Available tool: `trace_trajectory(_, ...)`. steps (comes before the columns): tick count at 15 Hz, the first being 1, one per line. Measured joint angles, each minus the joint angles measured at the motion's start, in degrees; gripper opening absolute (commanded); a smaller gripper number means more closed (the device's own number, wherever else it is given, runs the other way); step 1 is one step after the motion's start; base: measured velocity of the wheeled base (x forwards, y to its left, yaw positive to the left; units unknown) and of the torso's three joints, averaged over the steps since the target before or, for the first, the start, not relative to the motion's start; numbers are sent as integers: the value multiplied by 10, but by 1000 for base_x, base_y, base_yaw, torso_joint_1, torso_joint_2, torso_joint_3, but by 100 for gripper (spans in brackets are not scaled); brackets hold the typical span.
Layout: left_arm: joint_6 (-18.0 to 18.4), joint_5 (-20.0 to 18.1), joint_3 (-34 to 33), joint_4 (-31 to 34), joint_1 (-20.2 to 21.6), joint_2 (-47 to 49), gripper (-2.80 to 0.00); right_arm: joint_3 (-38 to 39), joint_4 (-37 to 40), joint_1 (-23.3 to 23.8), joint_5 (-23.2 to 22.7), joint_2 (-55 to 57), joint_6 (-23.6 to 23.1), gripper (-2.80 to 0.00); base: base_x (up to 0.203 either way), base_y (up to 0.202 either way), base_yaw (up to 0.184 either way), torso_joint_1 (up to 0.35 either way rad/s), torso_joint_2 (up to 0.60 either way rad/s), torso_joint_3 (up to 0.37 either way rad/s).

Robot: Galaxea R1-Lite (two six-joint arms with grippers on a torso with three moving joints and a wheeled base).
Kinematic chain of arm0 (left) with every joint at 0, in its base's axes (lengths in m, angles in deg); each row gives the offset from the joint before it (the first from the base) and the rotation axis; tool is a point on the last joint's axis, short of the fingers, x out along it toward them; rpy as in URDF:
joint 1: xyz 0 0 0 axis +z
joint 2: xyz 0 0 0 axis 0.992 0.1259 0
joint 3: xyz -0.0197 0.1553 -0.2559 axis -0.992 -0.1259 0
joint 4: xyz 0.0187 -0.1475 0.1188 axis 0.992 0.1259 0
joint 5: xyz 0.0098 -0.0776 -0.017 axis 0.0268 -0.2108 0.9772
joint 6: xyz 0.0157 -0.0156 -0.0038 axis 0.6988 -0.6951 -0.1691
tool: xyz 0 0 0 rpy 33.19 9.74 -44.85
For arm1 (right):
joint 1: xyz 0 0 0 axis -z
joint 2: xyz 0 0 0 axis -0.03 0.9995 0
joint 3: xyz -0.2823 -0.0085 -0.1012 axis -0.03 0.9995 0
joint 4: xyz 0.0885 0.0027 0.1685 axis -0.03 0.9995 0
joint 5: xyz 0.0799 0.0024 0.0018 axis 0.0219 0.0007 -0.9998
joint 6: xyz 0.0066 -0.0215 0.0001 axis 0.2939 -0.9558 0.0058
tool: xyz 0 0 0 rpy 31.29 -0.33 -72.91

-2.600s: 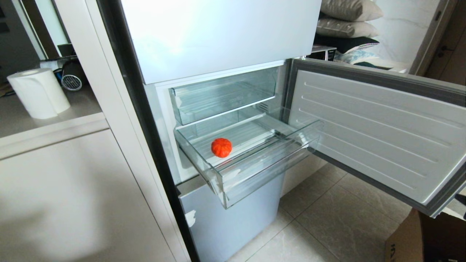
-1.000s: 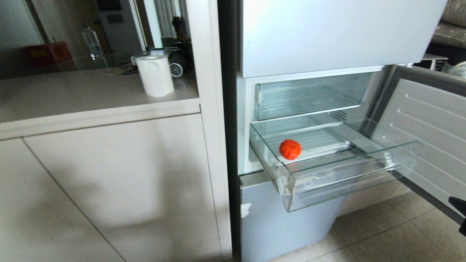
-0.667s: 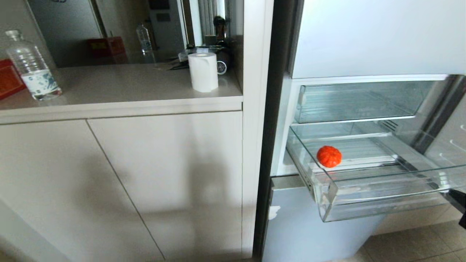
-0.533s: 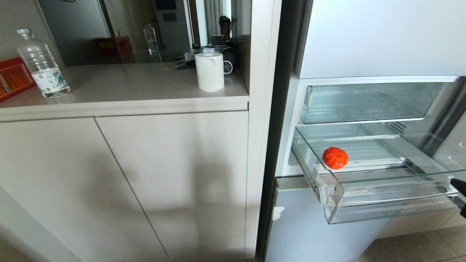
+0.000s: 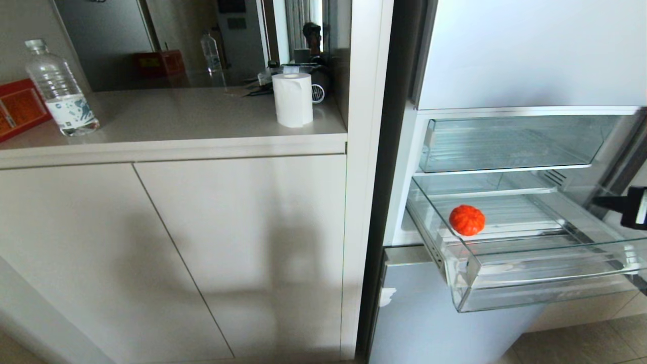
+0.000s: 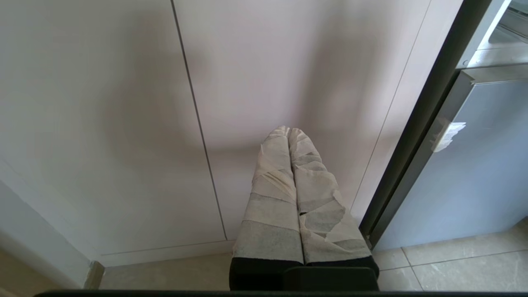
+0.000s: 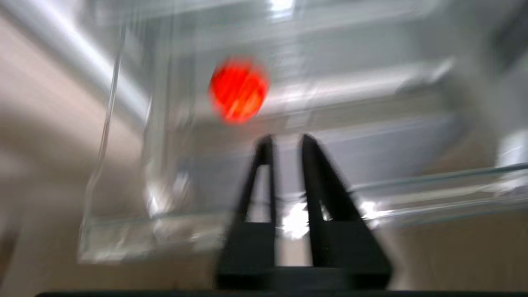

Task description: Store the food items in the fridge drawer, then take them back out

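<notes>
**Ribbed red pumpkin alone in the pulled-out drawer**

The pumpkin point(image 5: 467, 220) is small, round, orange-red and ribbed. It sits on the ribbed floor of the clear drawer point(image 5: 530, 275), toward the drawer's left side, behind the thick front lip. The right gripper point(image 7: 285, 142) hangs at the drawer's right end, well apart from the pumpkin; its dark fingers point(image 7: 264, 165) are slightly apart with nothing between them. The left gripper point(image 6: 288, 134), taped fingers pressed together, is parked low before the cabinet point(image 6: 123, 103). A paper roll point(image 5: 292, 99) and bottle point(image 5: 60, 91) stand on the counter point(image 5: 177, 121).
</notes>
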Motion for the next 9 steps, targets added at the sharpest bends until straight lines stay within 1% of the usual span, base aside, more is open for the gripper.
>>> trace_trajectory(1,0,0,0,0,0,0,-280,-26,45,-26,13,25,0,0,0,0,0,0,0,0)
trace_trajectory(2,0,0,0,0,0,0,-280,-46,71,-52,27,51,0,0,0,0,0,0,0,0)
trace_trajectory(3,0,0,0,0,0,0,-280,-62,78,-71,39,73,1,0,0,0,0,0,0,0)
trace_trajectory(5,0,0,0,0,0,0,-280,-88,79,-101,57,122,3,0,0,0,0,0,0,0)
trace_trajectory(9,0,0,0,0,0,0,-280,-155,49,-132,63,219,10,0,0,0,0,0,0,0)
